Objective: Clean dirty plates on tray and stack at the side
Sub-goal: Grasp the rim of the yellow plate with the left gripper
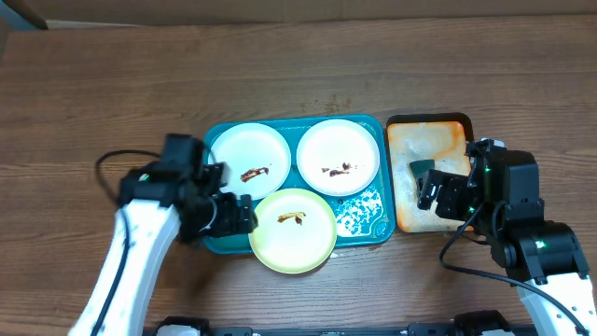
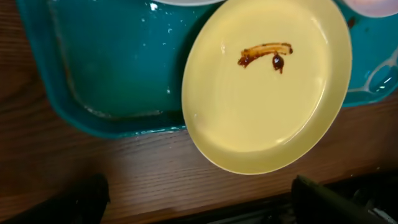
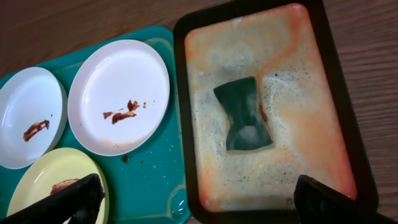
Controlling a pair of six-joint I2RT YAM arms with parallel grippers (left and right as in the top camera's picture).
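Tray (image 1: 366,215) at the middle of the counter (image 1: 298,65), three plates on it, first plate (image 1: 247,161) at 10 o'clock, second plate (image 1: 338,157) at 2 o'clock, third plate (image 1: 293,230) at 6 o'clock overhanging the near rim, smaller tray (image 1: 410,207) just beside at 3 o'clock, sponge (image 1: 422,167) lying in it.

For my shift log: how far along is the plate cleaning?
Nothing done: two round white plates and the pale yellow-green plate show brown smears on the teal plastic tray. In hand: nothing; left gripper and right gripper open, dark green sponge unlifted. Left: wiping, stacking.
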